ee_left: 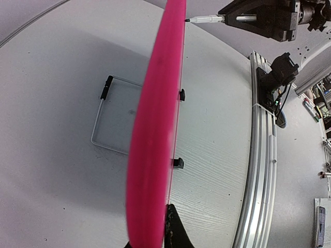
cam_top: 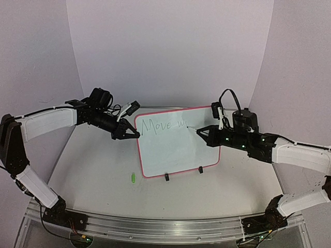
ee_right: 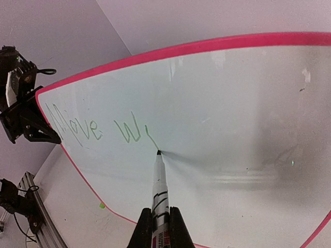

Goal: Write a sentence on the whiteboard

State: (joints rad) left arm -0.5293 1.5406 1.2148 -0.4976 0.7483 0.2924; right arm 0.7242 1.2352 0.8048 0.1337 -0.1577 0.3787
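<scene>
The board stands propped near the middle of the desk, leaning back on two black feet at its 6 o'clock edge. The left wrist view shows a wire stand behind it. The left hand is clenched on the pink frame at the board's 10 o'clock corner and steadies it. The right hand is closed on a marker, reaching in from 3 o'clock, with the tip touching the white face. The sentence is incomplete: green "Move w" and a trailing stroke sit in the board's 11 to 12 o'clock band, and the rest of the face is blank.

Risks, as judged:
1. The tip presses against a leaning board held at one corner only. Too much pressure toward the 3 o'clock side could twist the board or skid its feet.
2. If the left hand slips off the thin frame, the board could tip back onto its stand.
3. The letters run about level with the board's top edge. If they start to slope down, they would crowd the second line.
4. The marker shaft is held low between the fingers. Side load on a stroke could rotate it and leave gaps or stray marks.
5. The fingers could smear wet ink if the right hand crosses the finished words.
6. A small green piece, possibly the cap, lies on the desk at 8 o'clock off the board, within sweep of the left arm.
</scene>
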